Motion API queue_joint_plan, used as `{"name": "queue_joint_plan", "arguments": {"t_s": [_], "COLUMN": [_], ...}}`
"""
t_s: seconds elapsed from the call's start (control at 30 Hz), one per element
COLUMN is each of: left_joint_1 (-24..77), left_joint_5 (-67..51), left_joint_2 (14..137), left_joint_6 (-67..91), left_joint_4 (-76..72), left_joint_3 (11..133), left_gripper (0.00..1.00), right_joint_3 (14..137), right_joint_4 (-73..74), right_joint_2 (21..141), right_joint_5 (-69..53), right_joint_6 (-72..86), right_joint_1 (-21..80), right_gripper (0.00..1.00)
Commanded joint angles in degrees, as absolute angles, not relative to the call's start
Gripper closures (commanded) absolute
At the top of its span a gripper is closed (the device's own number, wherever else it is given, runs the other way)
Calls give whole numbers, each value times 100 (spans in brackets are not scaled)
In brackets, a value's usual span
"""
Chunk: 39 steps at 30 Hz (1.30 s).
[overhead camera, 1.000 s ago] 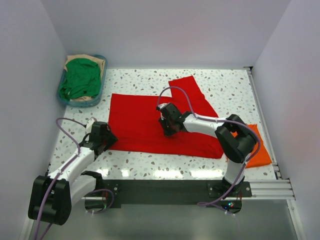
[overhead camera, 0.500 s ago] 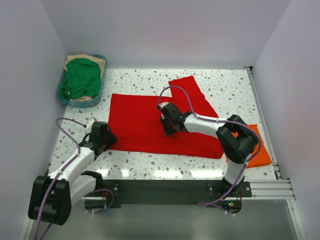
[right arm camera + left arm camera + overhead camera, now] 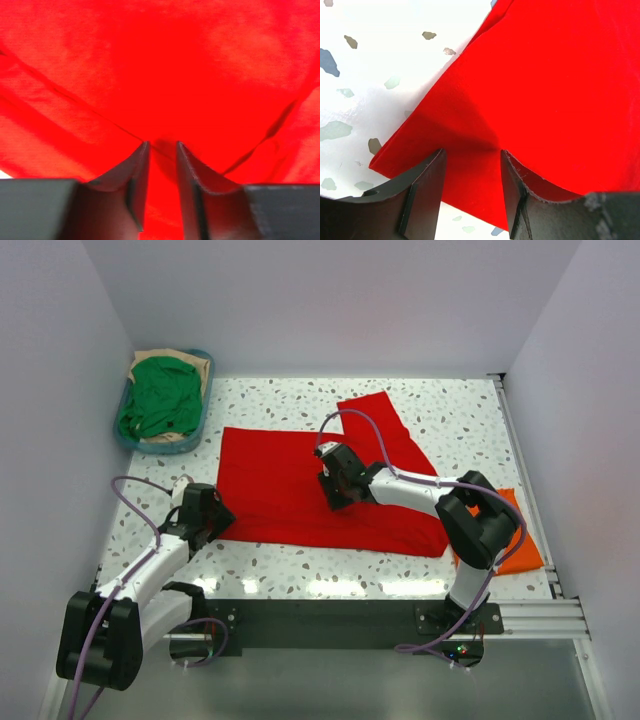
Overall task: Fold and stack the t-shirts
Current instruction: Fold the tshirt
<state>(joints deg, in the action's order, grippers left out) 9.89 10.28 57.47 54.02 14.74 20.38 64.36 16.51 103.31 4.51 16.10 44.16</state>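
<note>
The red t-shirt (image 3: 290,485) lies spread flat across the middle of the table. My left gripper (image 3: 216,517) is low at its near left corner. In the left wrist view its jaws stand half open (image 3: 472,160) astride the cloth's edge (image 3: 545,90). My right gripper (image 3: 335,492) points down onto the shirt's middle. The right wrist view shows its jaws (image 3: 161,147) a narrow gap apart, tips on the red cloth (image 3: 165,65) beside a crease. An orange t-shirt (image 3: 520,545) lies at the right edge, partly behind the right arm. Green (image 3: 163,395) and tan (image 3: 190,362) t-shirts fill the basket.
The teal basket (image 3: 205,400) stands at the far left corner against the wall. White walls close in the left, back and right sides. A metal rail (image 3: 525,475) runs along the table's right edge.
The right gripper has edged very slightly away from me on the red shirt. The left arm and the shirts look unchanged.
</note>
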Motion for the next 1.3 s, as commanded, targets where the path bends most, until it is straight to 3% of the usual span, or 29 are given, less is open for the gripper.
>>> {"name": "queue_joint_plan", "arguments": {"t_s": [0.0,0.13,0.53,0.87,1.27], "left_joint_1": [1011,1011,1011,1011,1011], "left_joint_5": [1134,1108,1046,1046,1099], "left_joint_2": [5818,5853,5933,5941,5906], "left_joint_6": [5423,5423,5388,5379,5396], "left_joint_4": [1609,1573,1485,1485,1556], "left_joint_3": [1907,1907,1863,1863,1872], "left_gripper": [47,47,47,47,47], "right_joint_3": [6521,6565,6609,6530,6416], "right_joint_4": [1388,1485,1512,1547,1459], "right_joint_2": [10107,10230,10573,10389,10081], "right_joint_5": [106,114,-132,87,668], "right_joint_6": [1442,1371,1301,1362,1608], "right_joint_1": [4447,4482,4614,4632,4632], "right_gripper": [65,56,58,89,97]}}
